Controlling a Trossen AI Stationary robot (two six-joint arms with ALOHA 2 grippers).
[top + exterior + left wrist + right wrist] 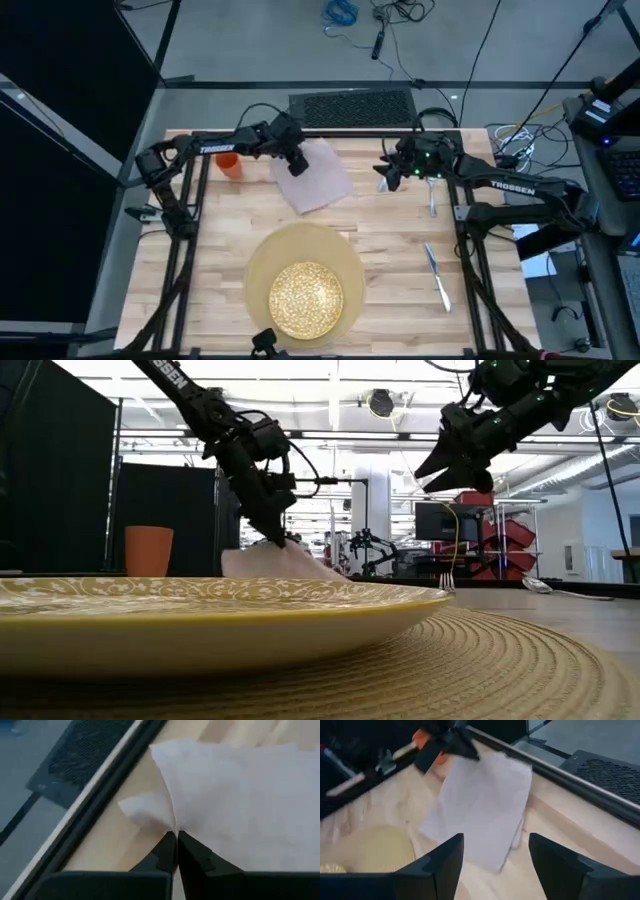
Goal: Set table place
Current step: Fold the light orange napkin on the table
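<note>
Left gripper (297,166): it is pressing down at the far edge of the napkin (318,178), fingers closed together and pinching a fold of the cloth, as the left wrist view is showing (175,832).
Right gripper (388,176): it is hanging above the table (390,250) near the far rail, fingers spread apart and holding nothing; the right wrist view is looking between them at the napkin.
Napkin: it is lying mostly flat on the planks at the far middle, slightly skewed, one corner bunched up where the left fingers are gripping it.
Cup (229,165): the small orange one is standing upright just left of the napkin, near the left arm.
Mat and plate: the tan mat (262,262) is sitting at the near middle with the gold-speckled plate (306,297) resting on it.
Cutlery: one piece (432,195) is lying right of the napkin below the right gripper; another (437,277) is lying nearer, right of the mat. Which piece is which, I cannot tell.
</note>
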